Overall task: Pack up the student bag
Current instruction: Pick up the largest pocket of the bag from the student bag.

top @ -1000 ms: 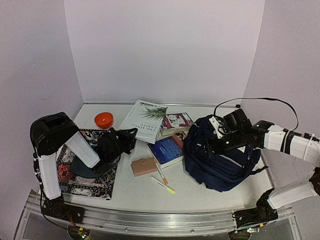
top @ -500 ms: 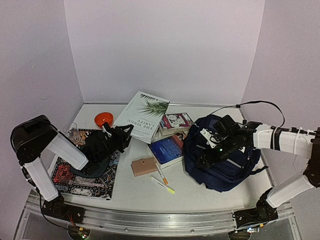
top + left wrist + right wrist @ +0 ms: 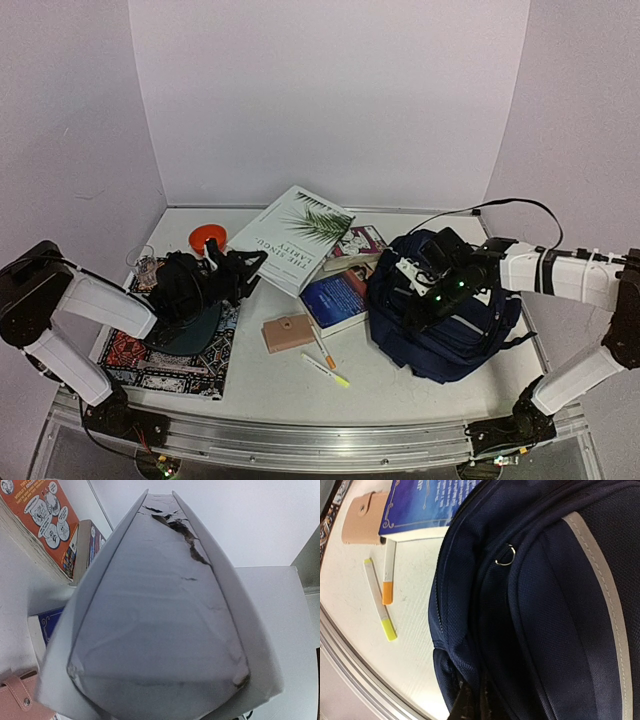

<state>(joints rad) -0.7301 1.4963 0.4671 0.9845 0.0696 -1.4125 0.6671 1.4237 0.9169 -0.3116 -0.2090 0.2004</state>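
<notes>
The student bag (image 3: 445, 320), navy with light-grey stripes, lies slumped at the right of the table. My right gripper (image 3: 420, 304) presses into its front left side. In the right wrist view the gripper (image 3: 476, 706) is shut, pinching a fold of the bag (image 3: 545, 605) beside a zip. My left gripper (image 3: 243, 266) is shut on the near edge of a white book with a palm-leaf cover (image 3: 295, 236), holding it tilted up off the table. That book's page edges (image 3: 160, 630) fill the left wrist view and hide the fingers.
A blue book (image 3: 335, 298), a pink wallet (image 3: 288, 331) and two markers (image 3: 324, 350) (image 3: 328, 372) lie between the arms. Behind are a comic-cover book (image 3: 355, 240) and an orange bowl (image 3: 207, 238). A patterned mat (image 3: 165, 355) with a dark green item (image 3: 192, 328) lies left.
My right gripper went from open to shut on the bag's fabric, moving slightly down and left. My left arm swung lower and the white book rose and tilted further.
</notes>
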